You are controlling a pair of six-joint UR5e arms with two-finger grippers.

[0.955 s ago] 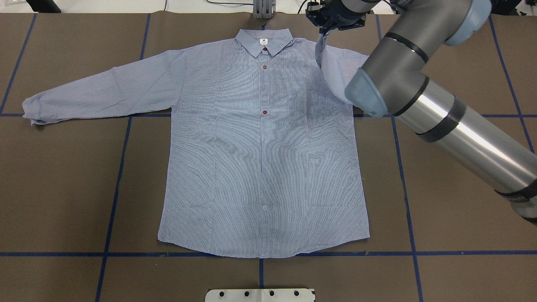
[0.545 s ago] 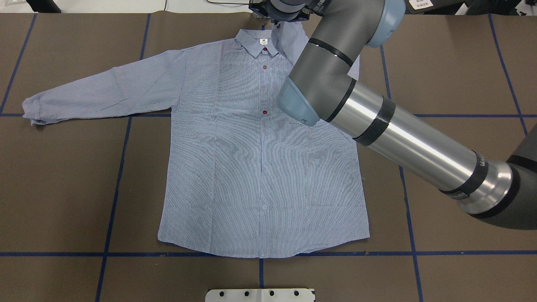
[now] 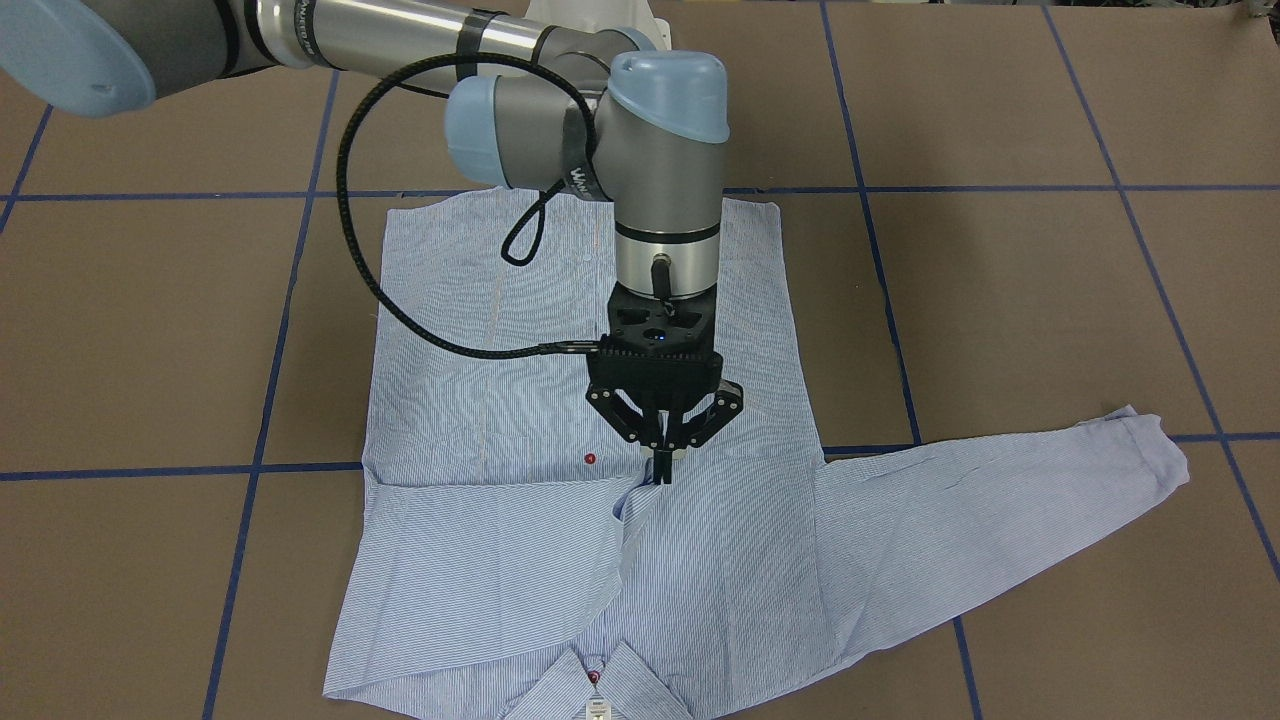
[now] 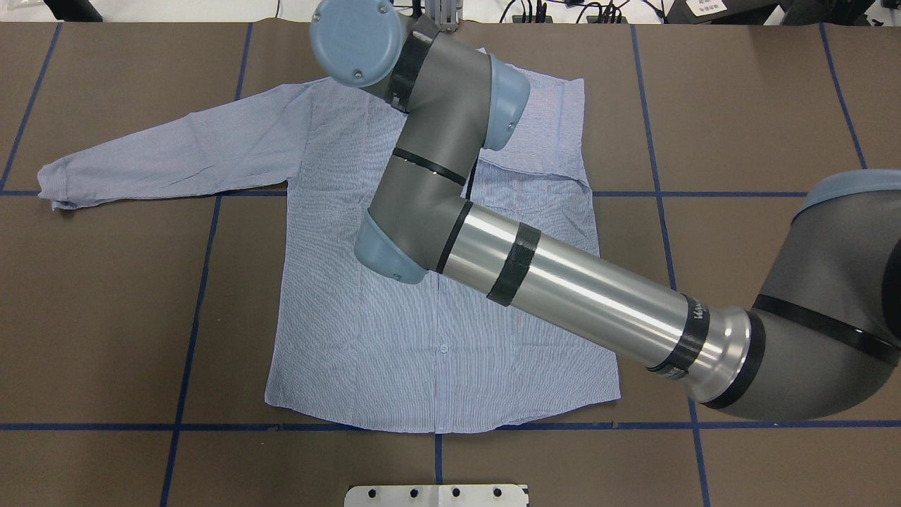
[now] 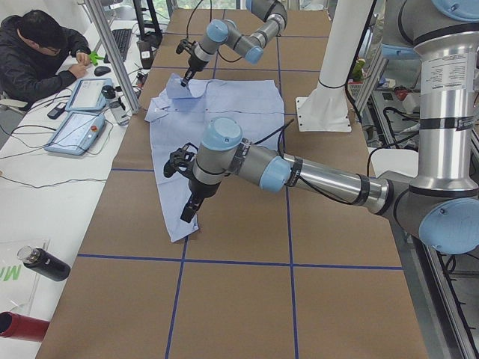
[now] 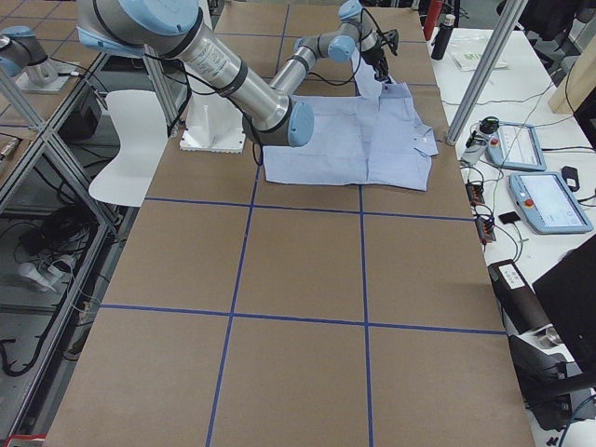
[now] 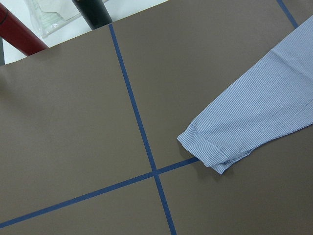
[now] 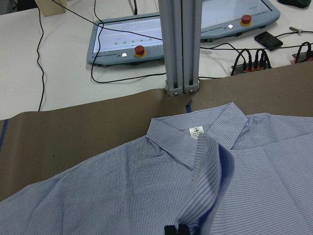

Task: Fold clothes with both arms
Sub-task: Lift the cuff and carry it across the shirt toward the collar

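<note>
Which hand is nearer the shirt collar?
Right. The right hand pinches the folded-over sleeve above the chest, just short of the collar; the left hand hangs by the other sleeve's cuff.

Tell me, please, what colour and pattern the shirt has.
Light blue with fine white stripes; the shirt shows this best in the right wrist-mounted view.

The right arm point(image 4: 577, 289) slants across the shirt point(image 4: 338, 338), blocking reach over its middle. Bare surface point(image 4: 98, 317) lies open either side, below the spread sleeve point(image 4: 162, 151).

Overhead, shirt point(image 4: 338, 317) collar beneath right arm point(image 4: 577, 285)
</note>
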